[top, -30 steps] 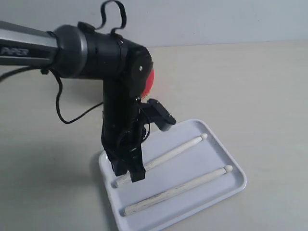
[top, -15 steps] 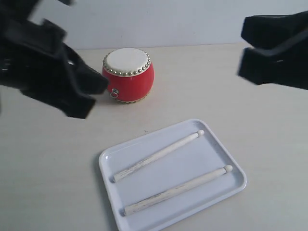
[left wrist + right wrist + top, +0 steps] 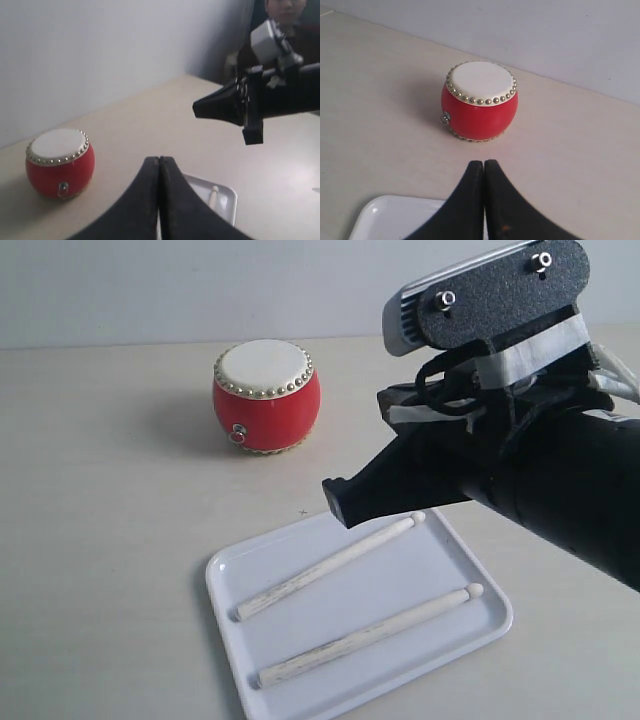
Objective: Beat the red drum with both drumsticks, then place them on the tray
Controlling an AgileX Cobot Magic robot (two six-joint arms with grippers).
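The red drum (image 3: 266, 398) stands upright on the beige table behind the white tray (image 3: 350, 600). Both drumsticks lie side by side in the tray, one (image 3: 330, 565) nearer the drum, the other (image 3: 370, 633) nearer the front. My right gripper (image 3: 338, 502) hovers above the tray's far edge, shut and holding nothing, pointing toward the drum (image 3: 480, 102); its tips (image 3: 484, 162) are pressed together. My left gripper (image 3: 159, 159) is shut and holds nothing too, raised above the table, with the drum (image 3: 60, 162) and a tray corner (image 3: 226, 194) in front of it. The exterior view does not show the left arm.
The right arm (image 3: 540, 470) fills the right side of the exterior view and hides part of the table there. A pale wall (image 3: 200, 290) runs behind the table. A person (image 3: 286, 12) sits beyond the far end of the table.
The left arm stood over the tray at the farther stick a second ago, then rose and left the exterior view. The right arm has swung in above the tray. Both sticks stayed put.
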